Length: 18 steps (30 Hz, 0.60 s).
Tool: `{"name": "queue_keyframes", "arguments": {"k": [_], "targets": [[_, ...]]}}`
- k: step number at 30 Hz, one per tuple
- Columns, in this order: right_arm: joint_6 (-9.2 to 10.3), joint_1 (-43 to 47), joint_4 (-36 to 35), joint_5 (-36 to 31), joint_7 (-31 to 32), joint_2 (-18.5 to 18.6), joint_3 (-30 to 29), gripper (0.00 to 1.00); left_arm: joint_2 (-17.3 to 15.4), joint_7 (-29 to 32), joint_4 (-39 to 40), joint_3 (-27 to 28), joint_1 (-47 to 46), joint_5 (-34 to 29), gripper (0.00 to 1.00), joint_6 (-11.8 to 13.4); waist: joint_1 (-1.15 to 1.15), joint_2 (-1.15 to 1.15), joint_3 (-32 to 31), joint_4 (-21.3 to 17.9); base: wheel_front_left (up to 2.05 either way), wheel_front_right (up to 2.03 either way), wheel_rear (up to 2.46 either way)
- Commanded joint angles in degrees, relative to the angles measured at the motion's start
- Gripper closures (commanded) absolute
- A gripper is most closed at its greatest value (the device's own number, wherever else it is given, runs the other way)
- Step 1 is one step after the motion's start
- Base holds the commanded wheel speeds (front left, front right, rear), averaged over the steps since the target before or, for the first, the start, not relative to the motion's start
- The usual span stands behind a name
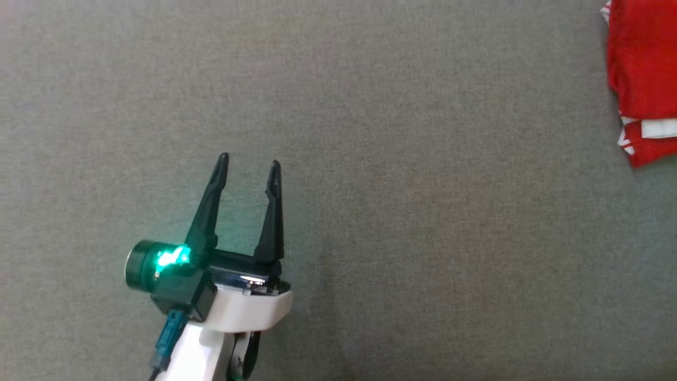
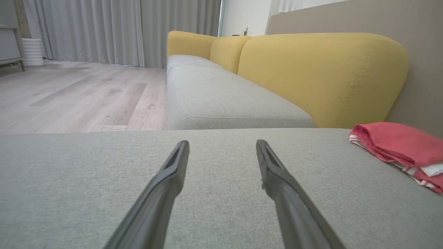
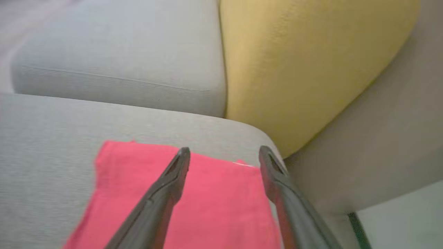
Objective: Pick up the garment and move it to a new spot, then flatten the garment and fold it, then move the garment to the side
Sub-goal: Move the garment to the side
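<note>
Here's the grey fabric surface [image 1: 423,159], wide and flat under both arms. Beyond it, from the left wrist view, a sofa with three yellow back cushions [image 2: 322,76] and two grey seat cushions [image 2: 225,100], pale wood floor [image 2: 79,97] off to the side, long grey curtains [image 2: 104,31] at the back. There's a white ribbed thing [image 2: 33,52] by the curtains, too far off to tell what it is.

Count it up: one garment, two grippers, two dark fingers each.

The left gripper [image 1: 249,160] hovers over bare fabric, jaws spread wide and nothing between them. The garment [image 1: 642,79], red with white trim, lies folded well off to the right of those jaws, at the surface's far edge.

Over to the right gripper [image 3: 225,149]: jaws released, fingers wide apart, and the red cloth lies flat on the surface directly beneath and between them, its far hem just past the fingertips, close to the cushion's rounded corner.
</note>
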<state>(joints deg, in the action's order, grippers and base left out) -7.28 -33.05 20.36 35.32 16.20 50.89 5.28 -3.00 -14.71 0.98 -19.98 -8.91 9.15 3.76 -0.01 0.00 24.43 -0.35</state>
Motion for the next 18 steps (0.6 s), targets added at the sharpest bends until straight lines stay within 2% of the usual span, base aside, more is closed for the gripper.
{"name": "queue_keyframes", "arguments": {"k": [1, 6, 11, 16, 18], "targets": [[-0.21, 2.95, -2.68, -0.91, -0.82, -1.72, 1.23, 0.0, 0.13, -0.29, 1.17, 2.09, -0.13, -0.03, 0.0, 0.92, 0.01, 0.0, -2.44, 0.29, 0.0, 0.0, 0.0], [-0.21, 9.25, -5.44, -3.07, -4.71, -13.63, 5.02, 0.0, 0.13, -0.29, -0.96, 1.79, 1.59, 0.25, 0.0, 0.86, 0.01, 0.0, -7.68, 1.07, 0.0, 0.0, 0.0], [-0.21, 16.36, -4.45, -6.13, -13.58, -24.46, 9.06, 0.0, 0.13, -0.29, -2.77, 2.59, 4.45, 1.71, 0.0, 0.69, 0.01, 0.0, -14.25, 2.18, 0.0, 0.0, 0.0], [-0.21, 22.77, -2.14, -9.98, -26.94, -32.16, 11.5, 0.0, 0.13, -0.29, -3.78, 3.38, 8.37, 2.6, 0.0, 0.82, 0.01, 0.0, -20.69, 2.84, 0.0, 0.0, 0.0], [-0.21, 25.32, -1.02, -11.91, -29.81, -34.57, 11.4, 0.0, 0.13, -0.29, -3.68, 3.96, 10.31, 2.35, 0.0, 0.94, 0.01, 0.0, -23.19, 2.94, 0.0, 0.0, 0.0]]}}
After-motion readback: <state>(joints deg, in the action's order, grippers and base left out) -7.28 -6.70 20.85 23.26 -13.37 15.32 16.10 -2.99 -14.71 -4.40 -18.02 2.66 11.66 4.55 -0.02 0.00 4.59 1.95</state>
